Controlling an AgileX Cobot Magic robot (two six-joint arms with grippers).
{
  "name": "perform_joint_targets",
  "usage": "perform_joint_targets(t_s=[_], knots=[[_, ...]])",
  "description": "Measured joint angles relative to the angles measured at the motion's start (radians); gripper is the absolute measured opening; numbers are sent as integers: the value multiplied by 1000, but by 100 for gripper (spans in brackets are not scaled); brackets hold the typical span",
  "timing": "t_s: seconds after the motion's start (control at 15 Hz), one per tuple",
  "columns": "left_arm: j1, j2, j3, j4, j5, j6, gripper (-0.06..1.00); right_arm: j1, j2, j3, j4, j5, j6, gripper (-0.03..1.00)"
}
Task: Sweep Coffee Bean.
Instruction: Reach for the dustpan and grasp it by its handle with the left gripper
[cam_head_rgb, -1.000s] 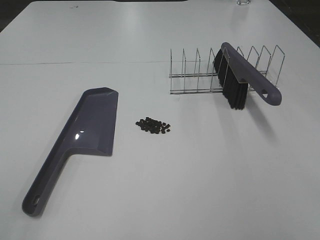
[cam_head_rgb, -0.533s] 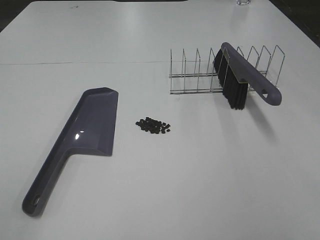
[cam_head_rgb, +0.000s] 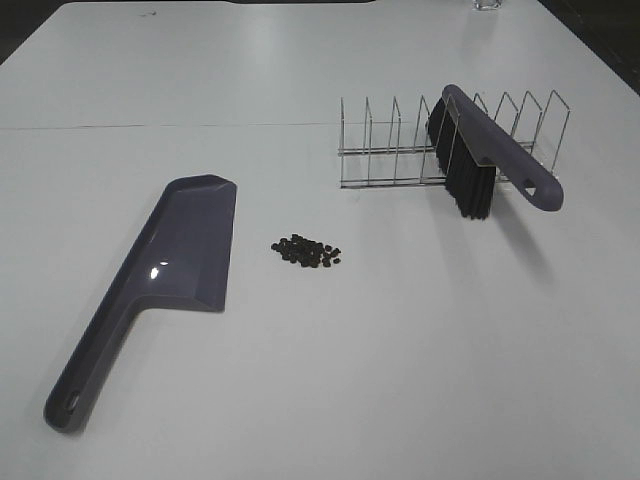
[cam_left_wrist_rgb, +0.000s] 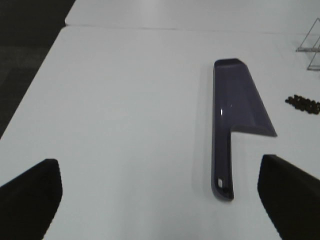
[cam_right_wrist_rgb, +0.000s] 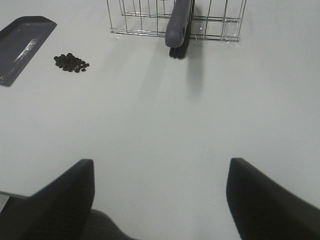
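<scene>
A small cluster of dark coffee beans (cam_head_rgb: 307, 252) lies on the white table, seen again in the left wrist view (cam_left_wrist_rgb: 303, 103) and the right wrist view (cam_right_wrist_rgb: 70, 62). A purple-grey dustpan (cam_head_rgb: 160, 280) lies flat to their left, its handle pointing at the near edge (cam_left_wrist_rgb: 231, 135). The purple-grey brush (cam_head_rgb: 490, 155) with black bristles leans in a wire rack (cam_head_rgb: 400, 145) behind the beans (cam_right_wrist_rgb: 179, 25). My left gripper (cam_left_wrist_rgb: 160, 200) hangs open, short of the dustpan's handle. Over bare table short of the rack, my right gripper (cam_right_wrist_rgb: 160, 200) is open. Neither holds anything.
The wire rack (cam_right_wrist_rgb: 150, 20) stands at the back right of the table. A seam (cam_head_rgb: 170, 126) crosses the tabletop behind the dustpan. The table's left edge (cam_left_wrist_rgb: 30, 95) borders dark floor. A clear object (cam_head_rgb: 487, 5) sits at the far edge.
</scene>
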Motion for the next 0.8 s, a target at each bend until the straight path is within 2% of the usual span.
perform_joint_targets(t_s=[0.2, 0.4, 0.47, 0.53, 0.8], knots=[[0, 226, -94, 0, 116, -1, 99, 0, 0, 0, 0, 0, 0, 65], [0, 469, -156, -2, 118, -38, 99, 0, 0, 0, 0, 0, 0, 65], [0, 645, -178, -2, 120, -48, 99, 0, 0, 0, 0, 0, 0, 65], [0, 729, -189, -4, 125, -48, 99, 0, 0, 0, 0, 0, 0, 65], [1, 916, -212, -49, 111, -42, 98, 0, 0, 0, 0, 0, 0, 65]])
